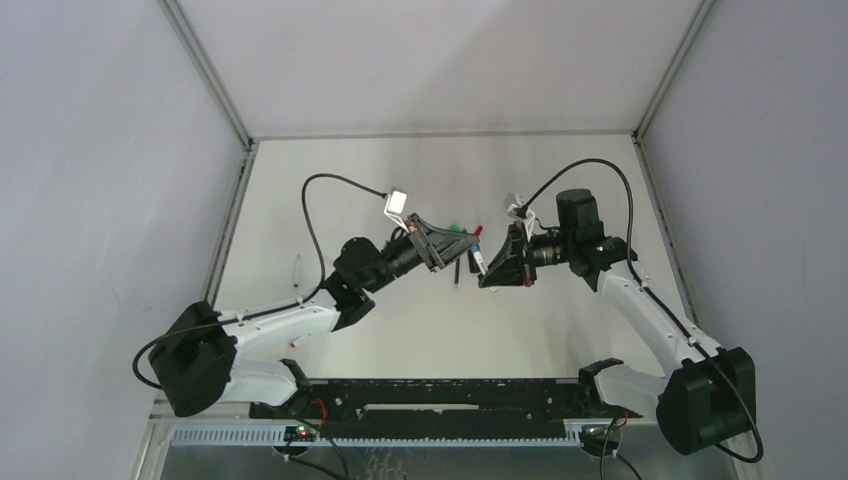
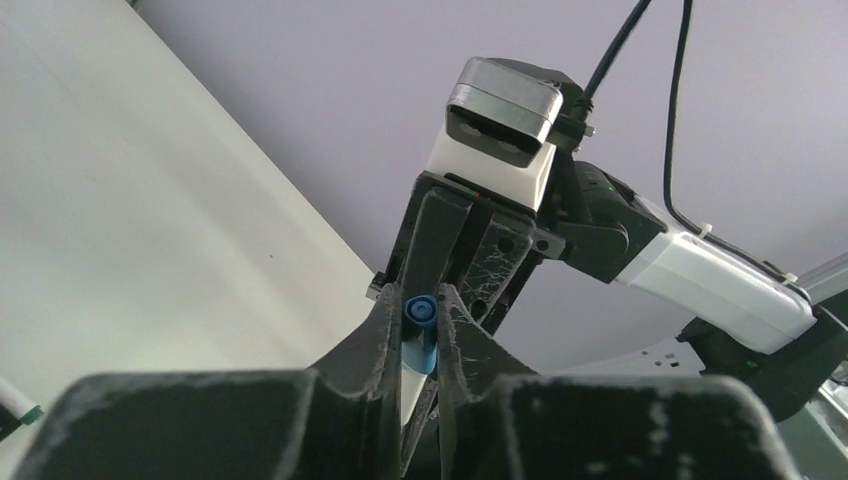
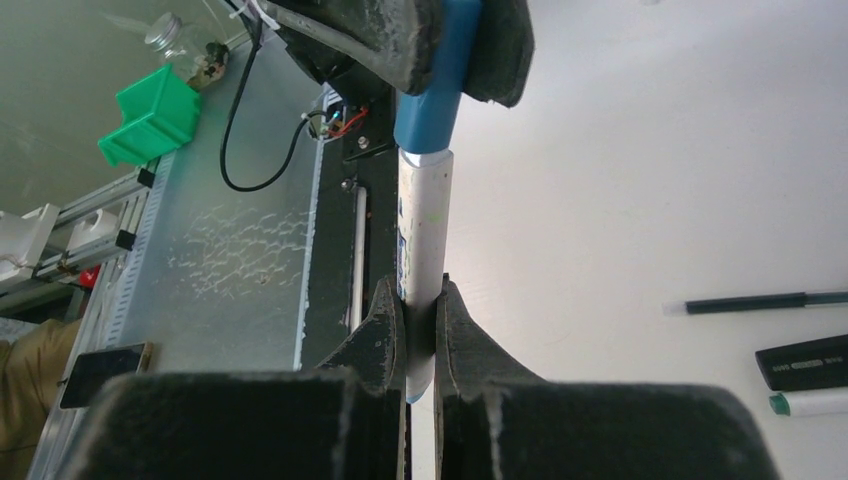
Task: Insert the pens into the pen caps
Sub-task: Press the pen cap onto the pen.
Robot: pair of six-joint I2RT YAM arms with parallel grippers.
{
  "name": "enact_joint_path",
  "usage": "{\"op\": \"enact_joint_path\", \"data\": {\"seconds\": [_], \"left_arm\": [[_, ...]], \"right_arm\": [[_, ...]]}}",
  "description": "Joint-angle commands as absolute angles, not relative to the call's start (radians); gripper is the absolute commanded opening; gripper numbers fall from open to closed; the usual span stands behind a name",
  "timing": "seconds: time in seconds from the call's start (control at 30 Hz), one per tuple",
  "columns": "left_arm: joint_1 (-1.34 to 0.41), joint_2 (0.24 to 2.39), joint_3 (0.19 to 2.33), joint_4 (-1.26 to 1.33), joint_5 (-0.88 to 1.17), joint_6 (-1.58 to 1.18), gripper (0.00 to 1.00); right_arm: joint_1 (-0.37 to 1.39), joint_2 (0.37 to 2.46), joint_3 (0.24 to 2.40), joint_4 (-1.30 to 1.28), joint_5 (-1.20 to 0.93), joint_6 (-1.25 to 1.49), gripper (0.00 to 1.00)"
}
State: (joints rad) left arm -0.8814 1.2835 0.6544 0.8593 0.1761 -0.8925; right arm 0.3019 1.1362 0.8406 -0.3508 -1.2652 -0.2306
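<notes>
A white pen [image 3: 424, 230] with a blue pen cap [image 3: 436, 95] on its end is held in the air between my two arms. My right gripper [image 3: 421, 335] is shut on the white barrel. My left gripper [image 2: 420, 318] is shut on the blue pen cap [image 2: 421, 312], its fingers pressed on both sides. In the top view the two grippers meet tip to tip above the table's middle, left gripper [image 1: 466, 243] and right gripper [image 1: 492, 266], with the pen [image 1: 478, 259] between them.
On the table lie a slim black pen [image 3: 760, 302], a thick black marker [image 3: 806, 360], a white pen with a green end [image 3: 812, 402] and a slim pen [image 1: 298, 270] far left. A green bin [image 3: 150, 122] stands beyond the near black rail [image 1: 440, 395].
</notes>
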Motion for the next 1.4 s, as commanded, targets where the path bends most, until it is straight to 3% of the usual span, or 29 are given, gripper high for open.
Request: {"op": "enact_joint_path", "data": {"seconds": [0.0,0.07,0.6,1.0,1.17,1.27,1.37], "left_arm": [[-0.882,1.297,0.715,0.885,0.209,-0.889,0.04],[-0.886,1.301,0.713,0.86,0.211,-0.89,0.0],[-1.068,1.376,0.701,0.582,0.124,-0.831,0.0],[-1.091,1.421,0.586,0.73,0.504,-0.861,0.0],[-1.092,1.469,0.608,0.72,0.623,-0.869,0.0],[-1.097,1.469,0.647,0.522,0.584,-0.773,0.0],[-1.134,1.48,0.796,0.009,0.332,-0.537,0.0]], "right_arm": [[0.306,1.136,0.886,-0.354,-1.258,-0.252,0.0],[0.304,1.133,0.89,-0.349,-1.224,-0.235,0.0],[0.323,1.095,0.927,-0.251,-0.875,-0.099,0.0],[0.134,1.158,0.998,0.167,-1.148,0.254,0.0],[0.236,1.128,1.072,-0.112,-1.018,-0.083,0.0],[0.221,1.128,1.087,-0.129,-0.98,-0.104,0.0],[0.215,1.115,1.117,-0.186,-0.781,-0.18,0.0]]}}
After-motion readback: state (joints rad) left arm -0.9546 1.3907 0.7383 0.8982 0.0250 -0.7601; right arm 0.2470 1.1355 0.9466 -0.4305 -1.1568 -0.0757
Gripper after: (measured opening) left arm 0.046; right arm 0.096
